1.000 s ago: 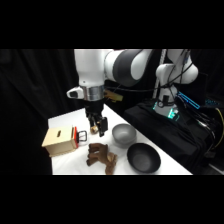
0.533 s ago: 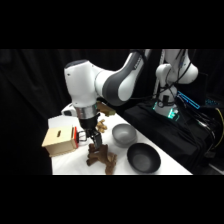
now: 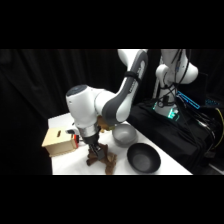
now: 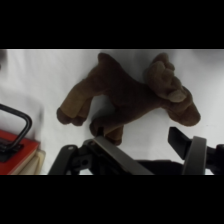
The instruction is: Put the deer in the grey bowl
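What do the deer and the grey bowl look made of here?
The deer looks like soft plush fabric: fuzzy, matte brown, with rounded stuffed limbs lying limp on the table. The grey bowl looks hard, smooth and matte, perhaps plastic or ceramic; the pictures leave that open.

My arm (image 3: 107, 102) has glossy white rounded shells with grey joint bands; its gripper (image 4: 150, 150) has black linkage and grey metal fingers (image 4: 195, 155).

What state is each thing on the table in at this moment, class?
Deer: lying on its side on the table, not gripped.
Hand: open, low over the deer.
Grey bowl: upright, empty.
Black bowl: upright, empty.
Box: resting on the table beside the deer.
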{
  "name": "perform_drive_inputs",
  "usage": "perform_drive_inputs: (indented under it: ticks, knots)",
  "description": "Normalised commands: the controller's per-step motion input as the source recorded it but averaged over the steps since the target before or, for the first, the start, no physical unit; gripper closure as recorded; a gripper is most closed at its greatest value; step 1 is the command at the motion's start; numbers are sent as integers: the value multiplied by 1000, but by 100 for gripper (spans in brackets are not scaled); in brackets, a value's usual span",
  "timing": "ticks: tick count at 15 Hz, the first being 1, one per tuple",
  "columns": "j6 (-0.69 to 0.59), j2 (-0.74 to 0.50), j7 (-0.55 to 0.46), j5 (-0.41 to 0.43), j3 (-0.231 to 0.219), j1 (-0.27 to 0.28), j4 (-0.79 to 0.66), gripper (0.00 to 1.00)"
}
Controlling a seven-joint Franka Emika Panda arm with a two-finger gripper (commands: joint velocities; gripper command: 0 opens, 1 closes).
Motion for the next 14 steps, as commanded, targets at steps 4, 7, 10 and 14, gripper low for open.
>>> perform_drive_inputs:
  ticks: [4, 7, 10, 14]
  knots:
    - [162, 106, 29, 8, 36, 25, 26, 0]
    - [190, 36, 19, -1, 24, 1, -36, 0]
    - [223, -11, 0, 12, 20, -37, -103, 0]
    - [222, -42, -30, 36, 32, -70, -151, 0]
